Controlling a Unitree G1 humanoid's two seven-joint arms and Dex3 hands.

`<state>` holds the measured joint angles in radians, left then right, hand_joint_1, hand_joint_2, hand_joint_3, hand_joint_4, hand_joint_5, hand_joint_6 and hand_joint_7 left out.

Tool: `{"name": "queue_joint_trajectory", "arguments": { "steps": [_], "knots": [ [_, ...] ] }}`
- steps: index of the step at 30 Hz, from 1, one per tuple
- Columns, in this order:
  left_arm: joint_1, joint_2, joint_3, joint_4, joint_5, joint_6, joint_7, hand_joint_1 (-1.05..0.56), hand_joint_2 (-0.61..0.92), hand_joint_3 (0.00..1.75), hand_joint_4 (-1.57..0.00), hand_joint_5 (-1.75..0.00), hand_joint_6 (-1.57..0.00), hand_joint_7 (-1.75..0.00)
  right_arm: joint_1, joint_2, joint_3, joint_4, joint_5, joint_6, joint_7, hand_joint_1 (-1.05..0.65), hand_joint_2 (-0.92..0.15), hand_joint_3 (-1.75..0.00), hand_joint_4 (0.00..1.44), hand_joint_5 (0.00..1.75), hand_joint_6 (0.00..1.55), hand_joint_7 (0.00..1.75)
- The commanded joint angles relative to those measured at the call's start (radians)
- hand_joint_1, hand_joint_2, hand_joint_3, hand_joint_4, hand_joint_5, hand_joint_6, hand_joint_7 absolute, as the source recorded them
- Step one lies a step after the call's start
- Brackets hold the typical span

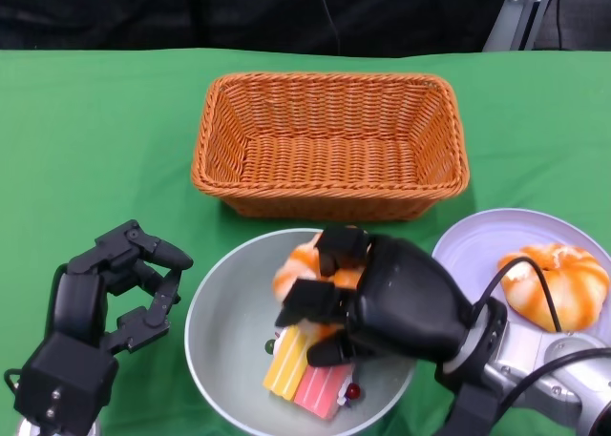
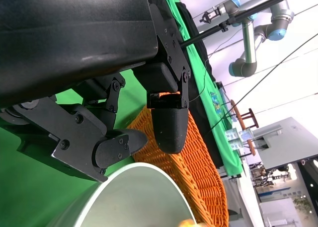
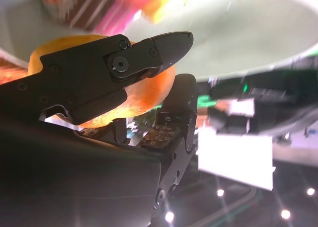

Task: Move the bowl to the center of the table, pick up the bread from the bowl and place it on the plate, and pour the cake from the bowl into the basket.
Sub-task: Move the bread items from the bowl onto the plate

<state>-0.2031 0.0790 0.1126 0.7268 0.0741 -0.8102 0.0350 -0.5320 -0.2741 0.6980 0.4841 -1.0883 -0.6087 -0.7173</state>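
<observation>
The grey-green bowl [image 1: 205,307] sits at the near middle of the green table. An orange-and-white bread [image 1: 296,264] lies at its far side, and a striped yellow and pink cake slice [image 1: 305,374] lies in its near part. My right hand [image 1: 382,293] reaches over the bowl and grips the bread; the right wrist view shows its fingers [image 3: 124,63] wrapped around the bread [image 3: 144,95]. My left hand [image 1: 119,283] hangs nearly closed just left of the bowl, touching nothing. The lilac plate [image 1: 477,250] lies at the right with another bread [image 1: 558,281] on it.
An orange wicker basket [image 1: 329,140] stands behind the bowl at the table's centre. The left wrist view shows that basket [image 2: 198,172] beyond the bowl's rim [image 2: 134,187]. Bare green cloth spreads to the far left and far right.
</observation>
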Motion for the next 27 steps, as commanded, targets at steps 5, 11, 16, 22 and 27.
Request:
{"name": "queue_joint_trajectory", "arguments": {
  "steps": [5, 11, 16, 22, 27],
  "knots": [
    [-0.004, 0.022, 0.000, 0.002, 0.002, 0.002, 0.007, -0.03, 0.68, 0.77, -0.75, -1.49, -0.80, -1.15, -0.007, -0.021, -0.056, -0.069, 0.074, -0.037, 0.028, -0.32, -0.92, -0.13, 0.70, 1.57, 0.70, 1.05],
    [-0.006, 0.024, 0.002, 0.004, 0.014, 0.002, 0.019, -0.05, 0.69, 0.76, -0.73, -1.60, -0.80, -1.17, 0.029, -0.026, -0.100, -0.138, 0.097, -0.053, 0.010, -0.32, -0.92, -0.12, 0.77, 1.40, 0.77, 0.88],
    [-0.009, 0.024, 0.006, 0.010, 0.010, -0.007, 0.016, -0.02, 0.68, 0.78, -0.77, -1.47, -0.80, -1.15, 0.070, -0.064, -0.157, -0.202, 0.149, -0.074, 0.070, -0.29, -0.90, -0.15, 0.77, 1.33, 0.78, 0.82],
    [-0.015, 0.030, 0.011, 0.024, 0.011, -0.017, 0.019, -0.01, 0.65, 0.82, -0.80, -1.41, -0.82, -1.17, 0.146, -0.134, -0.262, -0.254, 0.212, -0.077, 0.123, -0.24, -0.87, -0.05, 0.80, 1.24, 0.83, 0.77],
    [-0.019, 0.036, 0.016, 0.034, 0.005, -0.023, 0.014, 0.00, 0.63, 0.85, -0.82, -1.41, -0.82, -1.20, 0.189, -0.158, -0.327, -0.267, 0.220, -0.077, 0.117, -0.23, -0.89, -0.04, 0.81, 1.26, 0.85, 0.75]
  ]
}}
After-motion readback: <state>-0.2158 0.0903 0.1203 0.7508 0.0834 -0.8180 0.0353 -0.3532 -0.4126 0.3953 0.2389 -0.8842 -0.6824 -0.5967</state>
